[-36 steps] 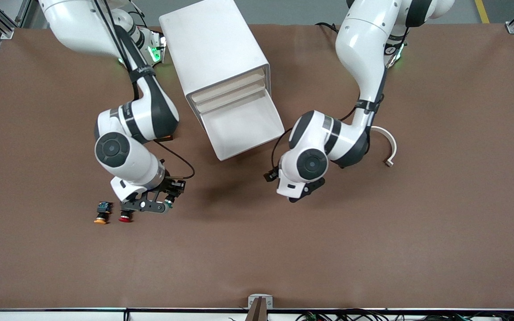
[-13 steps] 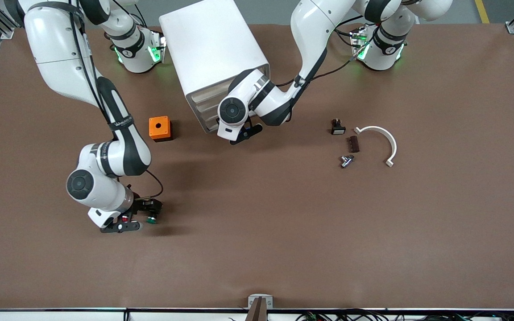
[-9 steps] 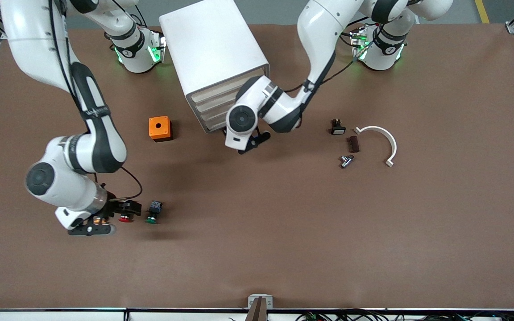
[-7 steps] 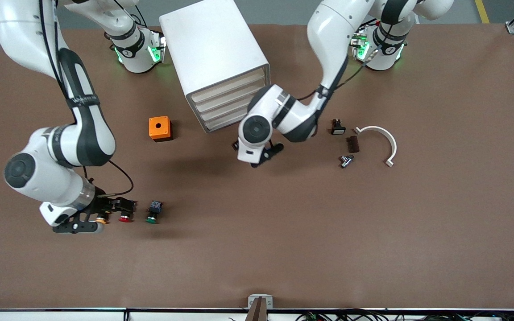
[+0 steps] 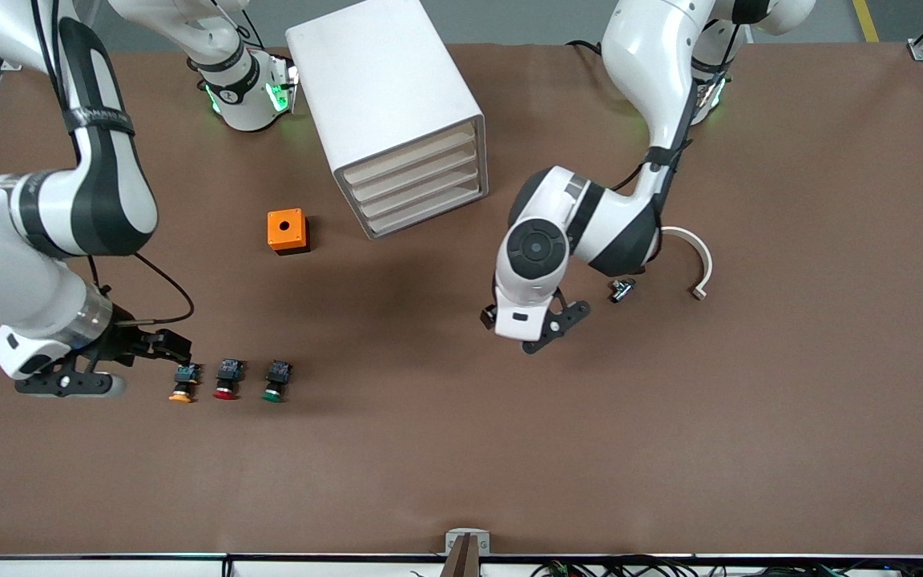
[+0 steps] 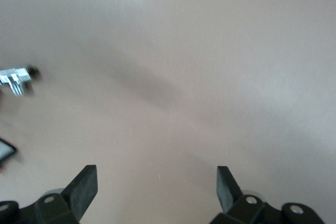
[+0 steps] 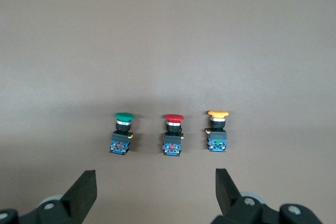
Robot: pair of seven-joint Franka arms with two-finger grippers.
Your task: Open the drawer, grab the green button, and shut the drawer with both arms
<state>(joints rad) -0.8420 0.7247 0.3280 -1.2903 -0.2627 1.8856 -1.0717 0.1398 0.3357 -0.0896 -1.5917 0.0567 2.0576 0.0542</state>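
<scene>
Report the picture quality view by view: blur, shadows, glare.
Front view: sharp; soft shadows lie on the table under both arms. Left wrist view: washed out and smeared, the small metal part streaked, only the left gripper and its open fingers crisp. Right wrist view: sharp; the green button, red button and orange button cast faint shadows.

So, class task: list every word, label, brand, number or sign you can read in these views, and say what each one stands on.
None can be read.
Band on the right arm: small pale lettering, too small to read.
Green button, red button and orange-capped button: tiny coloured marks on the bodies, no legible text.
Cabinet, orange box: no markings visible.
</scene>
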